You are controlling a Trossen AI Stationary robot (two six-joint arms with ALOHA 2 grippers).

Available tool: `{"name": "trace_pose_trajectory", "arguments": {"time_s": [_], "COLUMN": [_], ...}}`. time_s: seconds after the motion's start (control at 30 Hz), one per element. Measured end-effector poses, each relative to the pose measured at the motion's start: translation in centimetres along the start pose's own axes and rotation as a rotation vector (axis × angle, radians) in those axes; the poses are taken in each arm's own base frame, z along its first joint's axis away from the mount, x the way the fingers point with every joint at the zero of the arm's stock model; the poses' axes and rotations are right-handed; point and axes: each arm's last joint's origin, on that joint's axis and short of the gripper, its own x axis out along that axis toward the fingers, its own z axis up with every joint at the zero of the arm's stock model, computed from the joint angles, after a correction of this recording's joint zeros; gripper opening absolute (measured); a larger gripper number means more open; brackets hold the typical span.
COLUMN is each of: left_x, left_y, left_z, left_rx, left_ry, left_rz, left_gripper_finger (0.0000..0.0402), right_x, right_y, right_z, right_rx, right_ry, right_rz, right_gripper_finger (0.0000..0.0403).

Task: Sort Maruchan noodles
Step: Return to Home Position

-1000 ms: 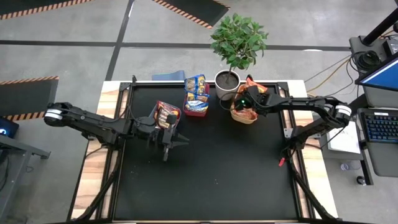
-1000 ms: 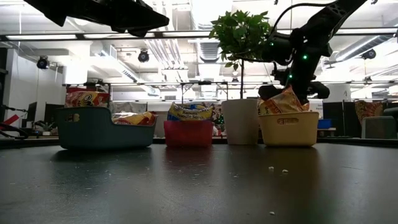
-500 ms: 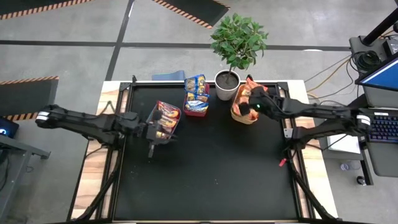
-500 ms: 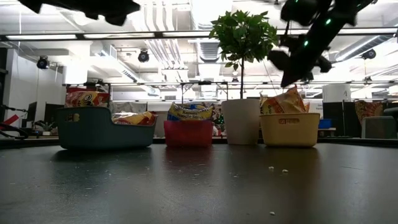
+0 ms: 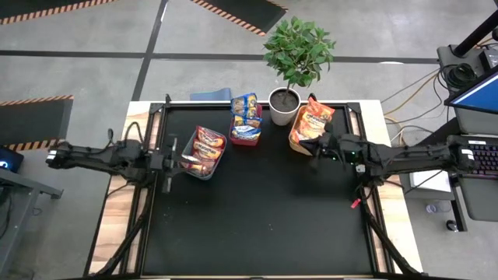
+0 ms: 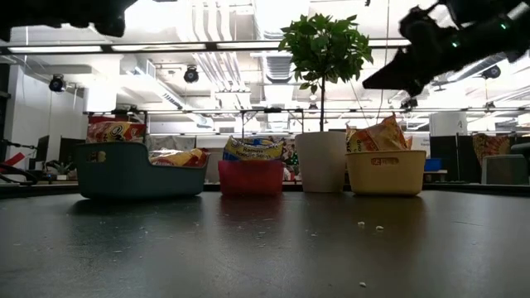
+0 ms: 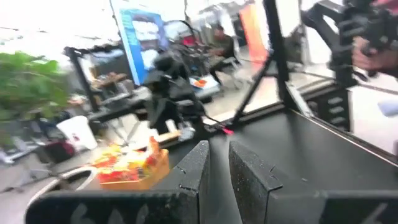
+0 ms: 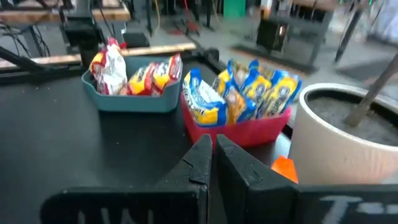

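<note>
Both arms have drawn back from the bins: the left gripper hangs well left of the white plant pot, the right gripper near its right. Each has its fingers almost pressed together, holding nothing. Maruchan noodles lie in the teal bin and red bin left of the pot and in the yellow bin just right of it.

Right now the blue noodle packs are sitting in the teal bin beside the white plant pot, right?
Not quite: the blue noodle packs sit in the red bin, beside the white plant pot. The right wrist view shows it.
</note>
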Motion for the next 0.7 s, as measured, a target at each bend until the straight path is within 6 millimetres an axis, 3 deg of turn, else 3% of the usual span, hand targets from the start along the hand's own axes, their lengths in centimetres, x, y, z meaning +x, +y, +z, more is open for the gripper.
{"name": "trace_pose_trajectory", "arguments": {"time_s": [0.33, 0.7], "left_x": [-2.9, -3.5], "left_y": [-0.2, -0.7], "left_z": [-2.4, -4.6], "left_rx": [-0.011, -0.091], "left_ry": [-0.07, -0.07], "left_rz": [0.203, 0.279], "left_gripper_finger": [0.0045, 0.0045], "right_x": [-2.5, -5.6], "right_y": [-0.5, -1.0], "right_z": [-3.4, -4.3], "right_rx": [-0.017, -0.039], "right_ry": [-0.129, -0.38], "right_rz": [0.07, 0.146], "right_gripper_finger": [0.0012, 0.0012]}}
